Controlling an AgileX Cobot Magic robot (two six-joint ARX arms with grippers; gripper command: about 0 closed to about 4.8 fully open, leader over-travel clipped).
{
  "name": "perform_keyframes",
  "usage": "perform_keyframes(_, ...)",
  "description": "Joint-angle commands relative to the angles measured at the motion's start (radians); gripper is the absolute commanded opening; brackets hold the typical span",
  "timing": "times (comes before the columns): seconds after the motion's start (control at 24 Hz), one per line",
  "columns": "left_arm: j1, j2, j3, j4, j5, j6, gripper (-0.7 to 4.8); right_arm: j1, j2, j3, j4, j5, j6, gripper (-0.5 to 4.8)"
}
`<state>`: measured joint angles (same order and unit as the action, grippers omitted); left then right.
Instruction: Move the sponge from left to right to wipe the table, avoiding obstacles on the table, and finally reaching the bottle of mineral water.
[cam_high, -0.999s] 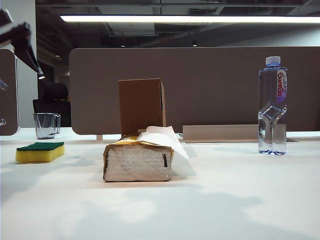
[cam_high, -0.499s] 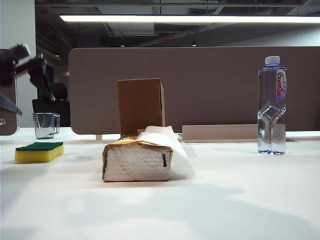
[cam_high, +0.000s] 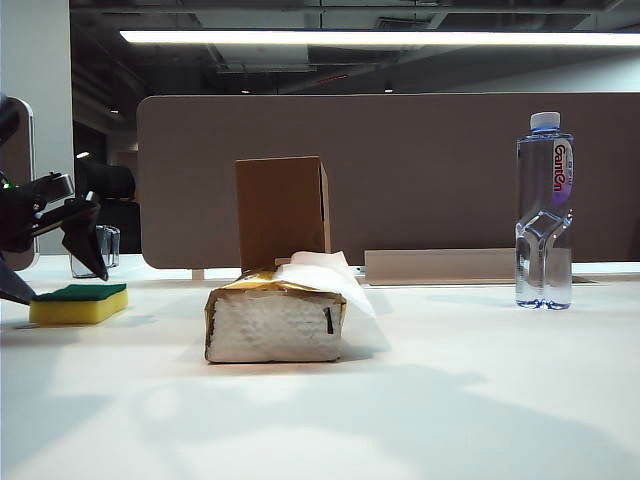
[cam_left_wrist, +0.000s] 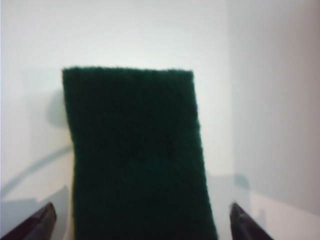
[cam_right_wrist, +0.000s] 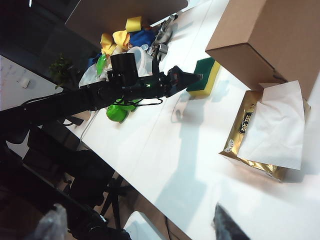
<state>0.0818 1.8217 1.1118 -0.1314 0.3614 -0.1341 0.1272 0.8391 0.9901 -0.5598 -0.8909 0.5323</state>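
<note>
A: Where's the sponge (cam_high: 78, 303)?
B: Far left on the worktop (cam_high: 420, 400), under the left pincer (cam_high: 50, 268), spread wide, holding nothing.
A: The right pincer (cam_right_wrist: 140, 227)?
B: Also wide open, empty. Bottle of mineral water (cam_high: 545, 210) stands far right.

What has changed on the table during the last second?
The left end effector came down from the upper left and now hangs open just above the sponge, not yet gripping it. The sponge, tissue pack, cardboard box and bottle of mineral water stayed in place.
</note>
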Motion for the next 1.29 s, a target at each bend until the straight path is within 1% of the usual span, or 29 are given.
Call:
perform_keyframes(0.04, 0.002, 0.007, 0.010, 0.051, -0.027, 0.011, 4.79, 0.000, -0.002, 0.006, 0.003, -0.014, -0.001, 3.78)
perform_keyframes(0.17, 0.002, 0.027, 0.011, 0.105, -0.028, 0.010, 4.79, 0.001, -0.002, 0.006, -0.009, -0.014, -0.002, 3.78)
perform_keyframes(0.33, 0.002, 0.066, 0.042, 0.090, -0.027, 0.008, 4.79, 0.010, -0.002, 0.006, -0.027, -0.013, -0.002, 3.78)
perform_keyframes(0.58, 0.002, 0.099, 0.079, 0.082, -0.042, 0.006, 4.79, 0.085, 0.002, 0.006, -0.037, 0.008, -0.002, 3.78)
perform_keyframes(0.71, 0.002, 0.113, 0.085, 0.076, -0.050, 0.006, 4.79, 0.121, 0.004, 0.006, -0.037, 0.051, -0.002, 3.78)
perform_keyframes(1.08, 0.001, 0.148, 0.084, 0.053, -0.070, 0.007, 4.79, 0.124, 0.004, 0.006, -0.037, 0.063, -0.002, 3.78)
perform_keyframes(1.12, 0.001, 0.148, 0.084, 0.049, -0.069, 0.007, 4.46, 0.124, 0.004, 0.006, -0.035, 0.071, -0.002, 3.77)
perform_keyframes(1.21, 0.001, 0.148, 0.084, 0.031, -0.065, 0.006, 3.50, 0.123, 0.004, 0.006, -0.035, 0.089, -0.002, 3.77)
perform_keyframes(1.25, 0.001, 0.148, 0.084, 0.022, -0.061, 0.006, 3.31, 0.123, 0.004, 0.006, -0.035, 0.089, -0.002, 3.77)
perform_keyframes(1.29, 0.001, 0.148, 0.084, 0.014, -0.061, 0.006, 3.30, 0.123, 0.004, 0.006, -0.034, 0.089, -0.002, 3.77)
